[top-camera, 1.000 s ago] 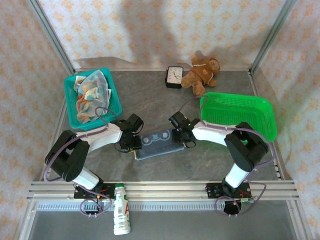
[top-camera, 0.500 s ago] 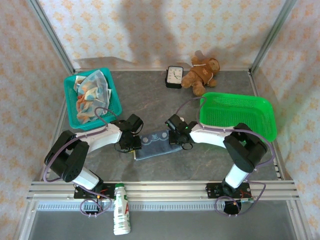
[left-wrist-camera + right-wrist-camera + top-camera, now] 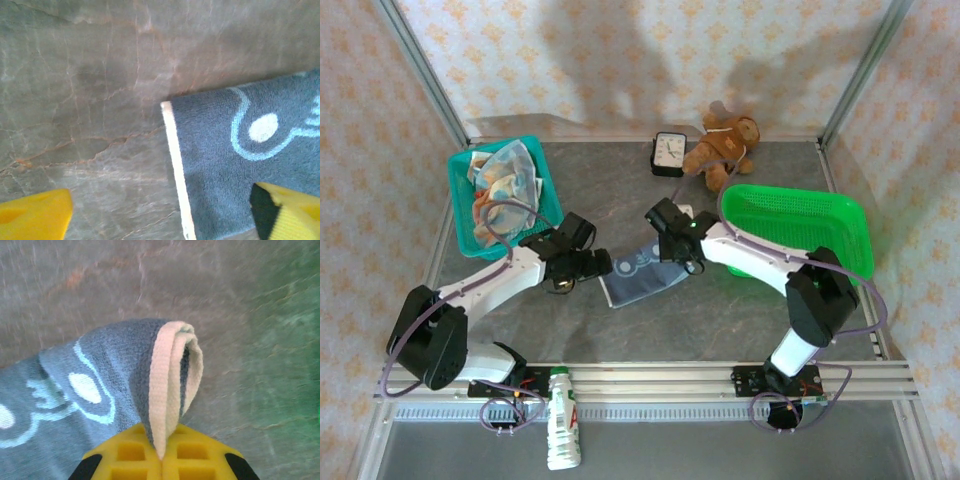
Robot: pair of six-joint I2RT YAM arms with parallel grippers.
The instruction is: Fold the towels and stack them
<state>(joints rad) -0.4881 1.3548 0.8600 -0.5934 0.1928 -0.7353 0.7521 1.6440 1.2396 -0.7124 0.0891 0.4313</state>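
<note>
A blue-grey towel (image 3: 638, 275) with a pale cartoon print and cream trim lies folded on the grey table between my two arms. My right gripper (image 3: 673, 250) is shut on its right end; in the right wrist view the doubled cream edge (image 3: 167, 385) rises up out of the closed yellow pads (image 3: 161, 456). My left gripper (image 3: 597, 266) stands open at the towel's left end. In the left wrist view the trimmed edge (image 3: 176, 160) lies flat between the spread fingers (image 3: 35, 217), untouched. More towels (image 3: 503, 185) are heaped in the teal basket (image 3: 459, 205).
A green basket (image 3: 790, 225) stands at the right, just behind my right forearm. A small clock (image 3: 669, 153) and a brown teddy bear (image 3: 725, 148) sit at the back edge. A white bottle (image 3: 560, 430) lies on the front rail.
My left gripper opened, let go of the towel's left end and drew back. My right gripper shut on the right end and pulled it up and back-left, skewing the towel.
</note>
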